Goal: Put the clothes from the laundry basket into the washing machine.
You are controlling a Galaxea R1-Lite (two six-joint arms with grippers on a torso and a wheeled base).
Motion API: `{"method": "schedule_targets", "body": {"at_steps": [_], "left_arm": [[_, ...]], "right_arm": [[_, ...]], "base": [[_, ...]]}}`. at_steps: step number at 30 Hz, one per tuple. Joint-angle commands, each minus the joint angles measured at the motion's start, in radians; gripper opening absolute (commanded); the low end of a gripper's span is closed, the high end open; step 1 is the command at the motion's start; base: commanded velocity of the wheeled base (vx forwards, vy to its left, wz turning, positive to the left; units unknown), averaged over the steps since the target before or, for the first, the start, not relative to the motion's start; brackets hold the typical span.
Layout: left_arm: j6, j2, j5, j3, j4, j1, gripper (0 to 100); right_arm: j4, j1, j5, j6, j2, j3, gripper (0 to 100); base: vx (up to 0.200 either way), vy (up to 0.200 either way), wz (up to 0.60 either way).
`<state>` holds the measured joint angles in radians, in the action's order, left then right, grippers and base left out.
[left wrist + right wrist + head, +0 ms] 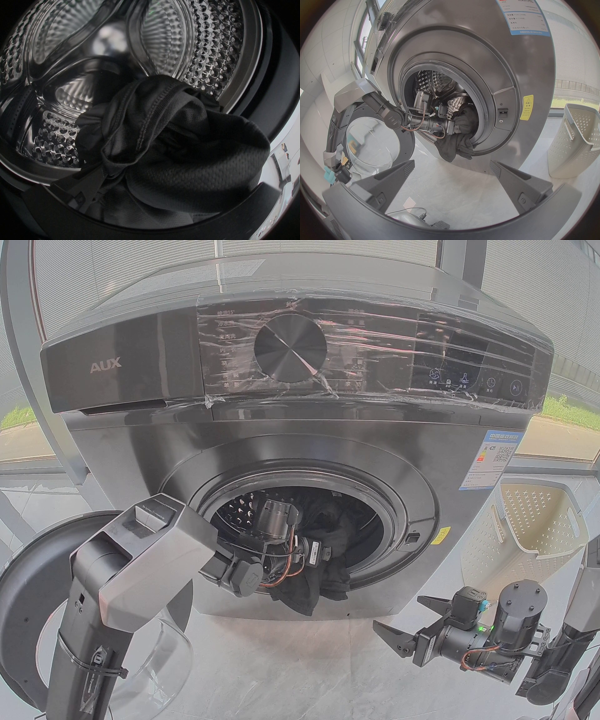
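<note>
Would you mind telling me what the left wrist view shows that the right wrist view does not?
Left wrist view's own: the stitched seam and mesh weave of the black garment, close up. Right wrist view's own: the laundry basket, the open washer door, the open right gripper, and the garment's end hanging over the opening's rim. Shared: the garment and the drum.

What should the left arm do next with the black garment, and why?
Probably push deeper into the drum. The garment bunches around the left gripper just inside the rim, and part hangs out over it, so let go here it might slide out.
</note>
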<state>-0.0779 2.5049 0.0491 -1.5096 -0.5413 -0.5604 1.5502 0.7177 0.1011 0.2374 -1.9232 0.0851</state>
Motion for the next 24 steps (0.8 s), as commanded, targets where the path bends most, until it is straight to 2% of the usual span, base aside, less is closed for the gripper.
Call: {"method": "schedule_targets", "body": {"at_steps": [1, 6, 7, 13, 15, 20, 21, 24], "left_arm": [[0.010, 0.049, 0.000, -0.008, -0.005, -0.004, 100], [0.010, 0.083, 0.001, -0.017, -0.009, -0.012, 100], [0.010, 0.100, 0.001, -0.031, -0.012, -0.012, 0], [0.001, 0.118, 0.012, -0.097, -0.012, -0.006, 0], [-0.010, 0.127, 0.026, -0.156, -0.020, 0.001, 0], [-0.051, 0.173, 0.103, -0.345, -0.066, 0.020, 0], [-0.057, 0.201, 0.136, -0.426, -0.069, 0.033, 0], [-0.060, 0.223, 0.150, -0.489, -0.071, 0.045, 0]], "right_arm": [[0.001, 0.002, 0.000, 0.000, -0.002, -0.002, 100], [0.001, 0.003, 0.000, 0.000, -0.002, -0.001, 100], [0.001, 0.005, 0.000, 0.000, -0.002, 0.001, 100], [0.001, 0.005, 0.000, 0.000, -0.002, 0.004, 100], [0.001, 0.005, 0.000, 0.000, -0.002, 0.004, 100], [0.001, 0.005, 0.000, 0.000, -0.002, 0.004, 100], [0.001, 0.005, -0.001, 0.000, -0.002, 0.004, 100], [0.001, 0.005, 0.000, 0.000, -0.002, 0.004, 100]], "base": [[0.000, 0.000, 0.00], [0.000, 0.000, 0.00], [0.000, 0.000, 0.00], [0.000, 0.000, 0.00], [0.000, 0.000, 0.00], [0.000, 0.000, 0.00], [0.000, 0.000, 0.00], [0.000, 0.000, 0.00]]}}
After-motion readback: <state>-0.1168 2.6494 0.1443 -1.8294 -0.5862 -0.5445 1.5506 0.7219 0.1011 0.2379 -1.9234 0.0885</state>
